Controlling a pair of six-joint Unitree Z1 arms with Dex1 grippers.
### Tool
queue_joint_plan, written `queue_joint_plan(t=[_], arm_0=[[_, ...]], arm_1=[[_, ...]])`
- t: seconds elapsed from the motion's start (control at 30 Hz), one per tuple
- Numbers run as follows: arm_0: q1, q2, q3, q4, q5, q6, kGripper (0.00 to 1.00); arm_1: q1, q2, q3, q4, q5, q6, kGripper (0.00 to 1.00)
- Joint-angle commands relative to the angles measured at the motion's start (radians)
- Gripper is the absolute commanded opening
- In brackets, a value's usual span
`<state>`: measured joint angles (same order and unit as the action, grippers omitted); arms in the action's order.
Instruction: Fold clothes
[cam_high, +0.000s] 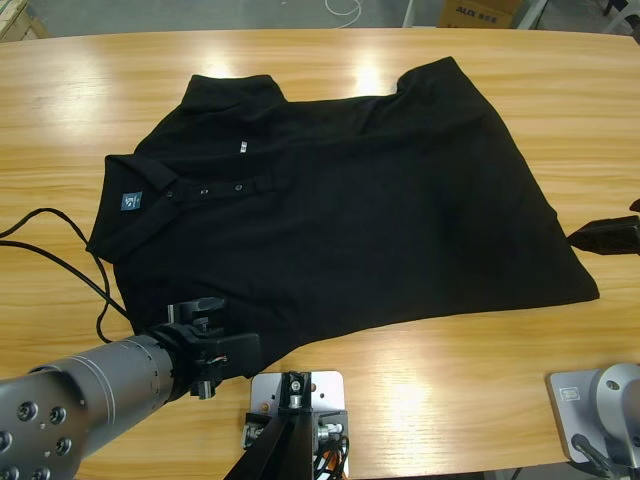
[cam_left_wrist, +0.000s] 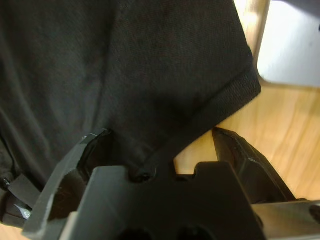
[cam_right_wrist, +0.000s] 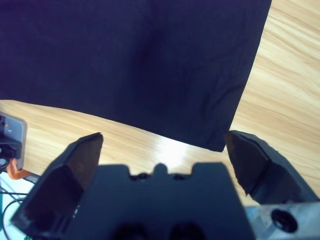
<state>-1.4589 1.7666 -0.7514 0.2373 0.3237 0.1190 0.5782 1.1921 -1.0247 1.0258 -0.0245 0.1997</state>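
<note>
The clothes are one black polo shirt (cam_high: 340, 220) lying flat on the wooden table (cam_high: 80, 100), collar to the left. Its teal neck label (cam_high: 131, 201), dark buttons (cam_high: 205, 190) and small white chest mark (cam_high: 243, 148) face up. My left gripper (cam_high: 215, 330) is at the near sleeve, open. In the left wrist view the left gripper (cam_left_wrist: 159, 134) has the sleeve's ribbed hem (cam_left_wrist: 235, 95) running between its jaws. My right gripper (cam_high: 600, 236) sits at the right edge, level with the hem. The right gripper (cam_right_wrist: 165, 136) is open, with the shirt's hem corner (cam_right_wrist: 220, 145) just ahead of it on the table.
A black cable (cam_high: 60, 262) loops over the table left of the collar. A cardboard box (cam_high: 480, 10) stands beyond the far edge. Bare wood lies between the shirt's near hem and the front edge.
</note>
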Motion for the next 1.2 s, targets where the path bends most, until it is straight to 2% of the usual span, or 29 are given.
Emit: queue_joint_plan(t=[0.03,0.1,0.13,0.5,0.63,0.8,0.9,1.03,1.2], arm_0=[[-0.004,0.085,0.048,-0.016,0.017,0.007,0.316],[-0.004,0.063,0.053,-0.011,0.025,0.005,0.011],[-0.004,0.053,0.061,-0.010,0.054,0.002,0.000],[-0.008,0.002,0.080,-0.018,0.059,0.000,0.000],[-0.063,-0.053,0.058,-0.004,0.053,-0.017,0.000],[-0.132,-0.127,-0.120,0.224,0.012,-0.155,0.000],[-0.135,-0.143,-0.198,0.310,-0.021,-0.271,0.000],[-0.138,-0.116,-0.197,0.330,-0.089,-0.362,0.000],[-0.141,-0.095,-0.157,0.330,-0.093,-0.409,0.000]], arm_1=[[0.009,0.007,0.037,-0.017,0.011,0.009,0.996],[0.009,0.007,0.037,-0.018,0.011,0.009,0.996],[0.009,0.007,0.039,-0.020,0.011,0.009,0.996],[0.020,0.001,0.053,-0.037,0.013,0.009,0.996],[0.022,-0.007,0.054,-0.038,0.014,0.009,0.996],[0.022,-0.027,0.054,-0.038,0.012,0.009,0.996],[0.022,-0.035,0.055,-0.041,0.013,0.009,0.996],[0.022,-0.046,0.057,-0.042,0.014,0.009,0.996],[0.024,-0.047,0.058,-0.044,0.015,0.009,0.996]])
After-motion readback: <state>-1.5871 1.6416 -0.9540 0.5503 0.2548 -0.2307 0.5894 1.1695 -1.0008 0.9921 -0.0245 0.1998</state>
